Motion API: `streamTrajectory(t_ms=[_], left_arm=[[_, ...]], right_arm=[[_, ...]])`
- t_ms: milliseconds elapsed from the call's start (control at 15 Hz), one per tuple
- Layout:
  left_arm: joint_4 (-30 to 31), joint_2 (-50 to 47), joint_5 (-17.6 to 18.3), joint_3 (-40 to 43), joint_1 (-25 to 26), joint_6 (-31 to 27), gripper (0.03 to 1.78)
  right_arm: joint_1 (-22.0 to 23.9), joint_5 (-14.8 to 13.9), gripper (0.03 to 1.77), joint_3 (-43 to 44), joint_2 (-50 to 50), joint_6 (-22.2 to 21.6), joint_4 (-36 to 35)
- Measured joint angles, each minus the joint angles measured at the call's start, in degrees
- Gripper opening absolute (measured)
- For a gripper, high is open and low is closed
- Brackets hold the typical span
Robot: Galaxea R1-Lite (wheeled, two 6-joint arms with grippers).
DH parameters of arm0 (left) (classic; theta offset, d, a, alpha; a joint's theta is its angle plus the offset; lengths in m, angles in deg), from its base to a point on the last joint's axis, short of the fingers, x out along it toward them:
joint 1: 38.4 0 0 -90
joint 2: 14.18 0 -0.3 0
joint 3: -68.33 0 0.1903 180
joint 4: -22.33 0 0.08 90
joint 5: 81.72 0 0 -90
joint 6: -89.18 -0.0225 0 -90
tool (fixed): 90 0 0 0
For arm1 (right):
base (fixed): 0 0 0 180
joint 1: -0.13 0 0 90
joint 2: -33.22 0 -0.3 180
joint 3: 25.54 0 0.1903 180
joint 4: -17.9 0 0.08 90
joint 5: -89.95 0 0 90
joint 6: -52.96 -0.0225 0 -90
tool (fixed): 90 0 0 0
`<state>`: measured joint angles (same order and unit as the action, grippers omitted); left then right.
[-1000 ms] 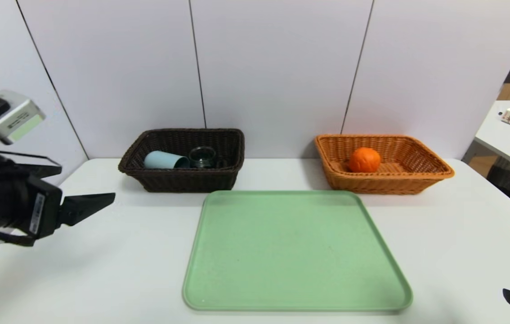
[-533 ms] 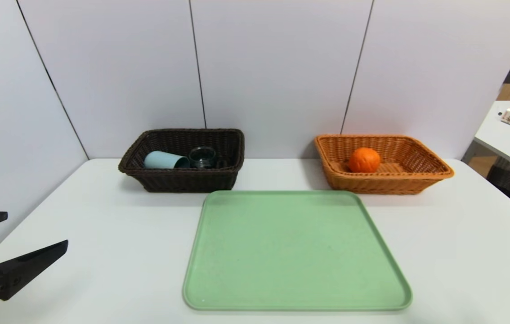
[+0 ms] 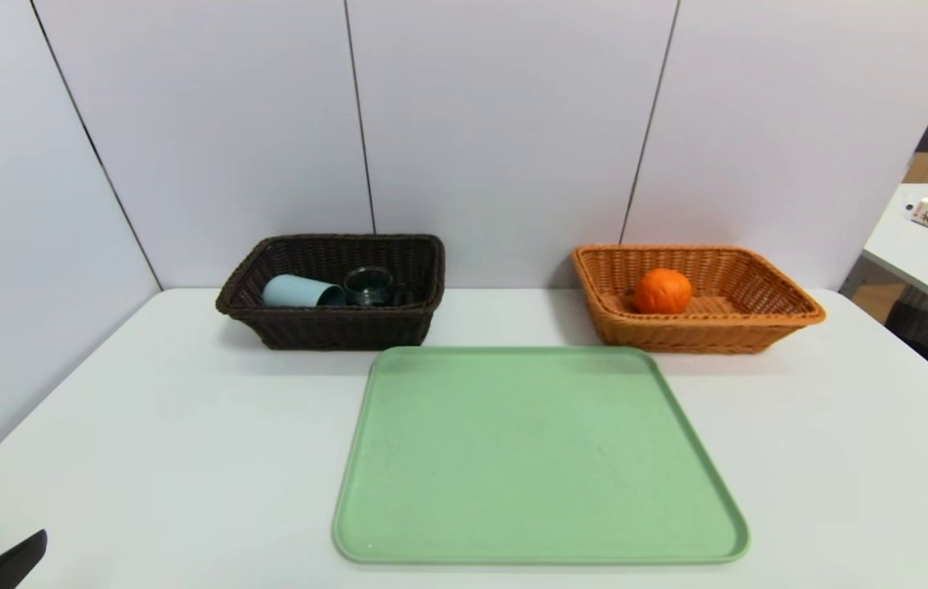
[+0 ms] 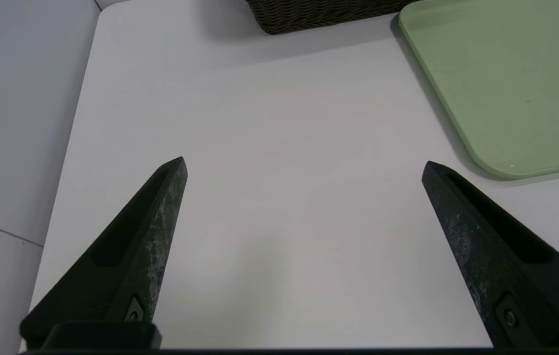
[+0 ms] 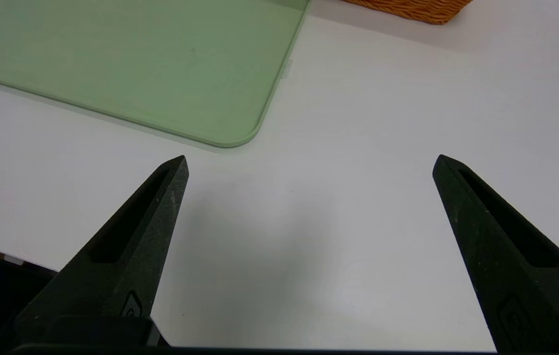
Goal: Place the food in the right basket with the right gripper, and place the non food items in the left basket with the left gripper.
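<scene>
The orange fruit [image 3: 663,290] lies inside the right basket [image 3: 791,315], the orange-tan wicker one at the far right part of the surface [image 3: 145,442]. The left basket [image 3: 325,331], dark brown, stands toward the far left, and in it a blue-grey tumbler [image 3: 298,291] lies on its side with a small glass cup [image 3: 369,285] just beside it; no dark case can be made out there. Between the baskets and the near edge sits a bare green tray [image 3: 538,458].

The head view shows almost nothing of the arms — only one black tip of the left gripper [image 3: 2,564] at the near left corner of the surface, and nothing of the right arm. The wrist views fill that gap. The left wrist view has the left gripper [image 4: 304,170] well above bare surface near the left edge, its fingers [image 4: 146,236] spread wide and holding nothing, with a corner of the tray [image 4: 501,88] and a strip of the left basket [image 4: 324,12] beyond. The right wrist view has the right gripper [image 5: 309,165] over the near right part of the surface — fingers [image 5: 501,236] likewise spread wide and bare, the tray's near corner [image 5: 161,74] and a sliver of the right basket [image 5: 417,9] ahead.
</scene>
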<state>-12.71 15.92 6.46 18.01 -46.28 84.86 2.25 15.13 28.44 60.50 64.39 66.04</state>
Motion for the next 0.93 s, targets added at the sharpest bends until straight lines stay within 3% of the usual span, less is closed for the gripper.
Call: streamTrajectory(t_ms=[933], left_arm=[[0.18, -17.94, 3.93, 15.93, 8.25, 3.23, 1.69]], right_arm=[[0.55, 1.79, 1.71, -7.33, -10.53, -0.26, -0.09]])
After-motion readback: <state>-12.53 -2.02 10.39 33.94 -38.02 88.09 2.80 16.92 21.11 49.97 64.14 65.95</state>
